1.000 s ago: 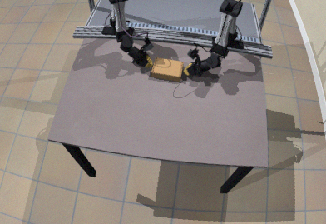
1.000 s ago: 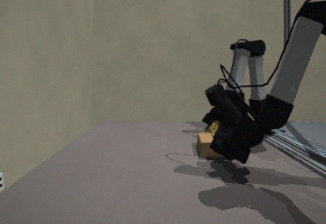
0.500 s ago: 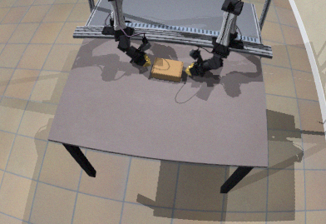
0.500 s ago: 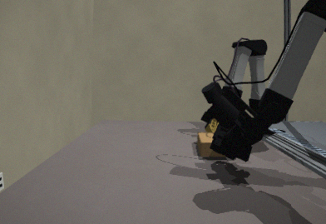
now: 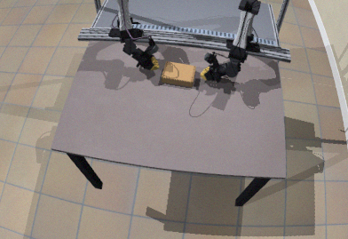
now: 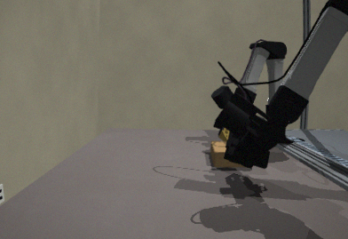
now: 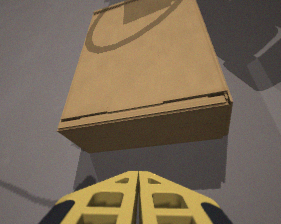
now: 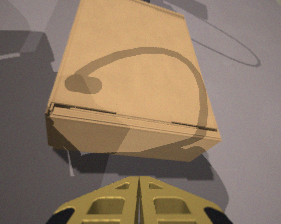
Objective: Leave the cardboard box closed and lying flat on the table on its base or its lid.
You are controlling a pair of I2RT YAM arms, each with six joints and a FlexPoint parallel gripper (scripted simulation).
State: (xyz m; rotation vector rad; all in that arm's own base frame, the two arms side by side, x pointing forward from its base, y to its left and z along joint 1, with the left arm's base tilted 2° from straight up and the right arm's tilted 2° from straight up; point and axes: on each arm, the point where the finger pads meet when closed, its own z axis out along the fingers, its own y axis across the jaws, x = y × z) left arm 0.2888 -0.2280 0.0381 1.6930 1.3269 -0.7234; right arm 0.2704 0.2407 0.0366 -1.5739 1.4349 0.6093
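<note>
The cardboard box [image 5: 178, 72] [image 6: 218, 155] [image 7: 146, 65] [image 8: 128, 60] lies flat on the table with its large top face closed. Thin dark slits run along the top edges of both short ends, widest at one corner of each. Whether the flap edges there sink in cannot be told. My left gripper [image 5: 203, 74] [image 7: 138, 179] is shut and empty, pointing at one short end, a small gap away. My right gripper [image 5: 156, 65] [image 8: 139, 185] is shut and empty, a small gap from the opposite short end. The underside and inner tabs are hidden.
The grey table [image 5: 169, 129] [image 6: 111, 191] extends far in front of the box. The metal rail [image 5: 177, 39] carrying both arms runs behind it. In the exterior view the near arm partly covers the box. Arm and cable shadows fall across box and table.
</note>
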